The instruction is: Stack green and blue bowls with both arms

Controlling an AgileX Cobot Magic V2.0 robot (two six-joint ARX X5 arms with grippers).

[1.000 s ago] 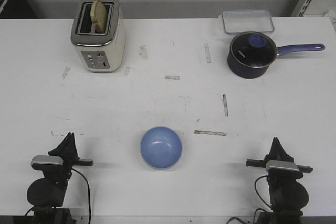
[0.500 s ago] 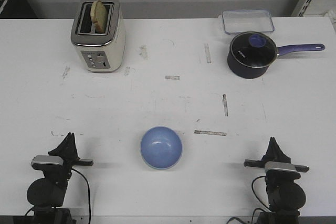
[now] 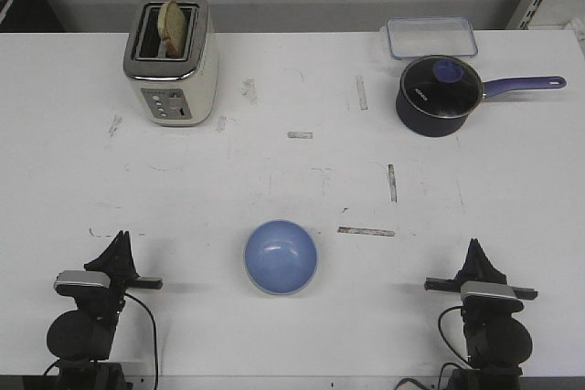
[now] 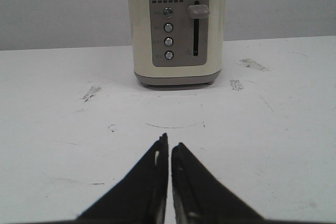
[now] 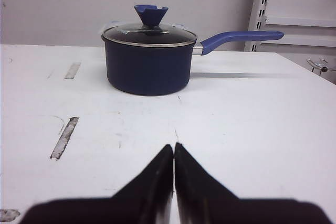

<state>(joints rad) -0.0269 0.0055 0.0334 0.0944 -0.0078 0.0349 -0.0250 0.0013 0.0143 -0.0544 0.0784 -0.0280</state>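
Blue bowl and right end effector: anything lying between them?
Nothing: in the front view, only bare white table separates the blue bowl from the right end effector.

A cream toaster [image 3: 170,59] holding a slice of bread [image 3: 172,26] stands at upper left on the white table [image 3: 292,180]. At upper right, a navy saucepan [image 3: 439,93] sits just below a clear lidded container [image 3: 430,36].

bowl [image 3: 281,257] near-centre, between both hands; toaster [image 3: 171,57] far left; saucepan [image 3: 440,93] far right; container [image 3: 430,36] behind saucepan
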